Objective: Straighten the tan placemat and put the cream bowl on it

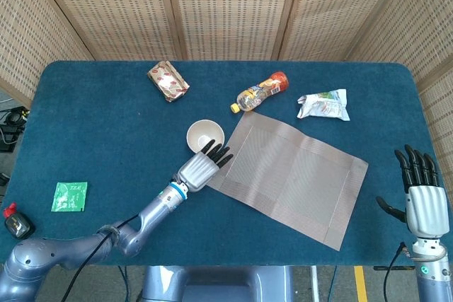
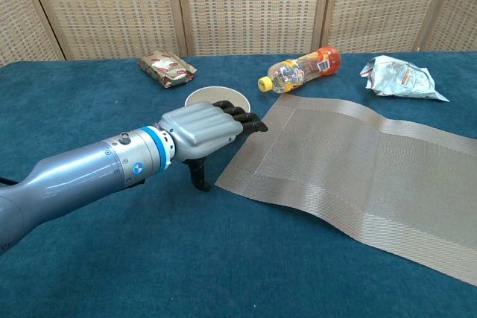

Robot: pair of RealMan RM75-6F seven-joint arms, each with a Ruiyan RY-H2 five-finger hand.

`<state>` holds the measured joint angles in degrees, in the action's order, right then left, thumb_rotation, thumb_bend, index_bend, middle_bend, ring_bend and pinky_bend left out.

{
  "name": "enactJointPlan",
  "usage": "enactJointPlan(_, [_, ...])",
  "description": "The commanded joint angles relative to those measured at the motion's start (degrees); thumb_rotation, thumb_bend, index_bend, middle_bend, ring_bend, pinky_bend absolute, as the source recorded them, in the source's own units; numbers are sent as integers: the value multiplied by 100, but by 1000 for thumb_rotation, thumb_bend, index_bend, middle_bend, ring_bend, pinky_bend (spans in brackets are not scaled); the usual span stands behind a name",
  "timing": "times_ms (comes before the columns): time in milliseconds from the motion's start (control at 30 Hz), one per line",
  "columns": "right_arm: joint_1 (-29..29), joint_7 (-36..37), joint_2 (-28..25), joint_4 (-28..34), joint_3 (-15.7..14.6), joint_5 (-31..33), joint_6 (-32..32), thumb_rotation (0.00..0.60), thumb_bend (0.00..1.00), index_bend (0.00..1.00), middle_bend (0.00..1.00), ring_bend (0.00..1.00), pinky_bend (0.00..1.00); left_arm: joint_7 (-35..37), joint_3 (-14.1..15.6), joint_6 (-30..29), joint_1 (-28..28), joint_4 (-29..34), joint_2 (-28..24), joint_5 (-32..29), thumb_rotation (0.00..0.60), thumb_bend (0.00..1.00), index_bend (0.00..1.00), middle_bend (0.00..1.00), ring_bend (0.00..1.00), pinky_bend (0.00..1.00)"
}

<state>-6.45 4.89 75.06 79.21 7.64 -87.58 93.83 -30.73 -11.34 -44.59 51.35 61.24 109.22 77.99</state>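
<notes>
1. The left hand (image 1: pixel 202 168) reaches palm down over the blue table (image 1: pixel 99 125), its dark fingers (image 2: pixel 246 118) stretched forward and slightly apart, holding nothing; the tips lie at the near-left edge of the tan placemat (image 1: pixel 290 175), though contact cannot be judged.
2. The cream bowl (image 1: pixel 204 134) stands upright on the cloth at about 12 o'clock from that hand, just beyond the knuckles (in the chest view the hand hides its front).
3. The placemat lies skewed on the table, its long sides running from 10 toward 4 o'clock, with a shallow ripple across its middle.
4. The right hand (image 1: pixel 422 192) hovers at the table's near-right corner, well apart from the mat, fingers straight and fanned a little, thumb out to the side, empty.
5. At the far side lie a plastic bottle (image 1: pixel 260 91) on its side just off the mat's far corner, a silvery snack bag (image 1: pixel 323 105) at its 3 o'clock, and a brown wrapped packet (image 1: pixel 168 80) at the far left.
6. A green sachet (image 1: pixel 69 196) rests near the left edge.
</notes>
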Motion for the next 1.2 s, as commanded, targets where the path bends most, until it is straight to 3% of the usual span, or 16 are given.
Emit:
enactJointPlan(33, [0, 19, -3, -2, 12, 9, -4, 600, 239, 35, 0, 0, 0, -10, 18, -15, 62, -87, 77, 5, 600, 78, 20, 0, 0, 0])
enactJointPlan(700, [30, 79, -38, 70, 27, -42, 37, 600, 239, 35, 0, 0, 0, 61, 201, -111, 229, -132, 112, 77, 600, 81, 45, 0, 0, 0])
enactJointPlan(767, [34, 83, -43, 90, 23, -74, 62, 600, 239, 35, 0, 0, 0, 13, 232, -73, 271, -143, 135, 87, 600, 118, 54, 0, 0, 0])
enactJointPlan(933, [43, 109, -54, 106, 18, -95, 75, 600, 239, 35, 0, 0, 0, -12, 248, -143, 345, -130, 214, 160, 600, 360, 74, 0, 0, 0])
enactJointPlan(1200, [60, 184, -91, 137, 14, -115, 85, 600, 239, 40, 0, 0, 0, 27, 264, -295, 363, -169, 280, 208, 600, 448, 136, 0, 0, 0])
